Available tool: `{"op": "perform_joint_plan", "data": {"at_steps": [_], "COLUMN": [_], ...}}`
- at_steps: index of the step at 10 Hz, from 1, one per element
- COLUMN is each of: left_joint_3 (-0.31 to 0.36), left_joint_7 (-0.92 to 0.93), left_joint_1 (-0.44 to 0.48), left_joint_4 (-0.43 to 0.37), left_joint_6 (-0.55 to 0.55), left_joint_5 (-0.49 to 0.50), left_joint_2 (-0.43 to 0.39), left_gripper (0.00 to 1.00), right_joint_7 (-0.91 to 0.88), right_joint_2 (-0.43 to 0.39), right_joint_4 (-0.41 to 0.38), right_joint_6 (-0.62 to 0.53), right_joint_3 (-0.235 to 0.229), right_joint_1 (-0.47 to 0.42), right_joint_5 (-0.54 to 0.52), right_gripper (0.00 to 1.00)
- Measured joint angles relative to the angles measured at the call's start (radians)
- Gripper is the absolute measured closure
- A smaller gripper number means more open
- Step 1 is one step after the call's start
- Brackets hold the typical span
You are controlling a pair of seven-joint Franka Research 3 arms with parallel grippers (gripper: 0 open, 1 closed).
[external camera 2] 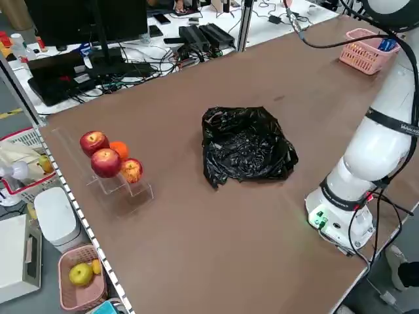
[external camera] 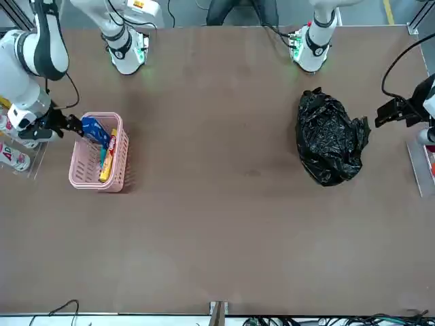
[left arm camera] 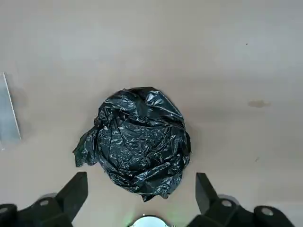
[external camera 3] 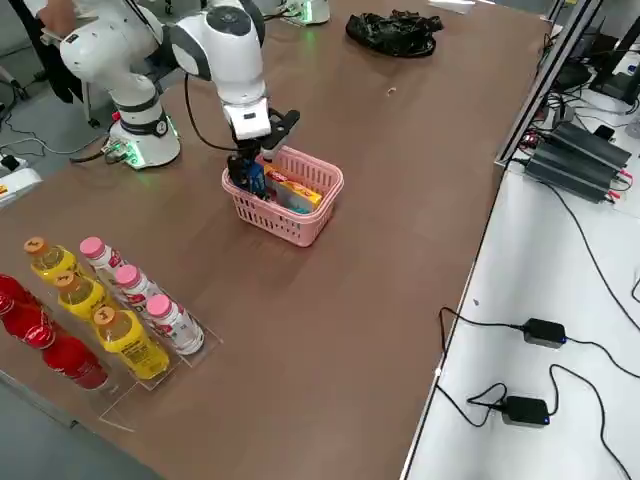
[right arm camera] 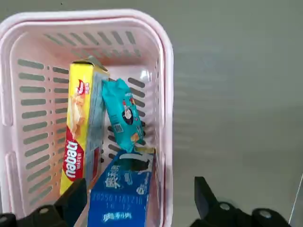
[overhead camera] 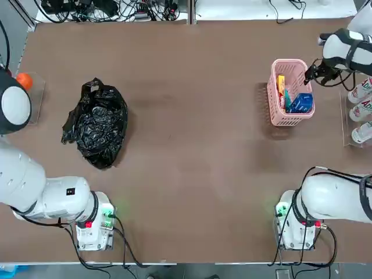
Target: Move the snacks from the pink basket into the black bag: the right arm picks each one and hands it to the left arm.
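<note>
Between the pink basket [overhead camera: 290, 93] and the black bag [overhead camera: 96, 123] the bench [overhead camera: 192, 145] lies bare, a wide lane for any pincer. Bottles [overhead camera: 361, 110] crowd the basket's outer side (just beside it); fruit [external camera 2: 108, 157] stands beyond the bag.
</note>
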Motion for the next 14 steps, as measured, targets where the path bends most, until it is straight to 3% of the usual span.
{"op": "perform_joint_plan", "data": {"at_steps": [2, 6, 10, 14], "left_joint_3": [0.0, 0.0, 0.0, 0.0], "left_joint_7": [0.0, 0.0, 0.0, 0.0], "left_joint_1": [0.0, 0.001, 0.001, 0.001], "left_joint_4": [0.0, 0.0, -0.001, -0.001], "left_joint_6": [0.0, 0.0, 0.0, 0.0], "left_joint_5": [0.0, 0.0, 0.0, 0.0], "left_joint_2": [0.0, 0.0, 0.007, 0.012], "left_gripper": [0.0, 0.0, 0.0, 0.0], "right_joint_7": [0.057, 0.08, 0.127, 0.129], "right_joint_2": [-0.024, -0.064, -0.076, -0.076], "right_joint_4": [-0.017, -0.103, -0.109, -0.11], "right_joint_6": [-0.037, 0.02, 0.021, 0.021], "right_joint_3": [0.004, 0.042, 0.127, 0.141], "right_joint_1": [0.0, 0.001, 0.001, -0.005], "right_joint_5": [0.0, 0.0, 0.0, -0.068], "right_gripper": [0.0, 0.0, 0.0, 0.0]}}
